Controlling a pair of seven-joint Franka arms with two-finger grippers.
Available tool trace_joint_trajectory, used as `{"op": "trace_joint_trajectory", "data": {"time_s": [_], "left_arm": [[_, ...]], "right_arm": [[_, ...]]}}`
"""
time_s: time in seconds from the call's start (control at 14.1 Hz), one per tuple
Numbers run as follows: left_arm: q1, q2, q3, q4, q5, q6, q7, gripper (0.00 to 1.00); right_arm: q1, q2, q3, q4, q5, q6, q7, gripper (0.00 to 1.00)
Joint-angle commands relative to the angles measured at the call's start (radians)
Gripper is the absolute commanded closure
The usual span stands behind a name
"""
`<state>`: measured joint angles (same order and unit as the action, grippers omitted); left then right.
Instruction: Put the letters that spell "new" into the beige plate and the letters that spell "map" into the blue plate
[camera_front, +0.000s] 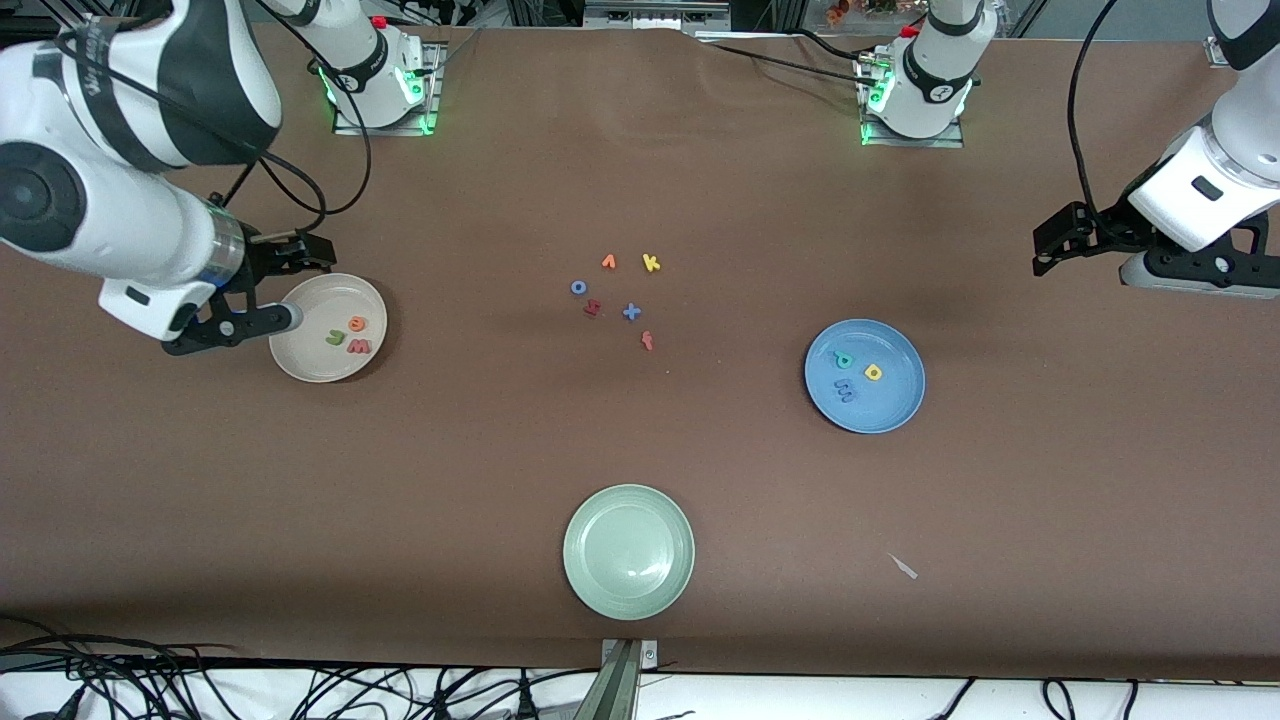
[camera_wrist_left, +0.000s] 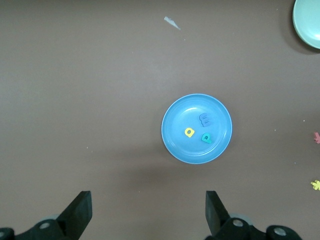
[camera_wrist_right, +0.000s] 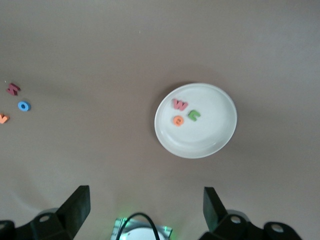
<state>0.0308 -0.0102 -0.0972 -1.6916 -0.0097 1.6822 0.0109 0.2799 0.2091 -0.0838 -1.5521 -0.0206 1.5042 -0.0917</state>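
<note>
The green n (camera_front: 334, 339), orange e (camera_front: 357, 323) and w (camera_front: 358, 346) lie in the beige plate (camera_front: 300, 360). The m (camera_front: 845, 392), p (camera_front: 842, 360) and a (camera_front: 873, 372) lie in the blue plate (camera_front: 890, 410). Bare table (camera_front: 480, 450) rings both plates. The right gripper (camera_wrist_right: 145, 205) hangs, apparently, over the beige plate's rim, and the left gripper (camera_wrist_left: 148, 212) over the table's end, jaws spread and empty.

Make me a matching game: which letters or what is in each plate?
Things:
1. beige plate
2. blue plate
3. pale green plate

What it holds:
A. blue m, teal p, yellow a
B. nothing
C. green n, orange e, pinkish-red w

Pairs: 1-C, 2-A, 3-B
</note>
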Motion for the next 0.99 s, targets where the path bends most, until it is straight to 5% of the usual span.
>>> {"op": "trace_joint_trajectory", "data": {"time_s": [0.0, 0.5, 0.92], "left_arm": [[0.027, -0.011, -0.009, 0.004, 0.004, -0.021, 0.012, 0.0], [0.024, -0.011, -0.019, 0.02, 0.005, -0.045, 0.003, 0.0], [0.014, -0.008, -0.024, 0.024, 0.008, -0.042, 0.003, 0.0]], "right_arm": [[-0.123, -0.098, 0.142, -0.077, -0.07, 0.053, -0.01, 0.0], [-0.254, -0.233, 0.173, -0.134, -0.047, 0.083, 0.015, 0.0], [-0.306, -0.241, 0.176, -0.137, -0.029, 0.111, 0.04, 0.0]]}}
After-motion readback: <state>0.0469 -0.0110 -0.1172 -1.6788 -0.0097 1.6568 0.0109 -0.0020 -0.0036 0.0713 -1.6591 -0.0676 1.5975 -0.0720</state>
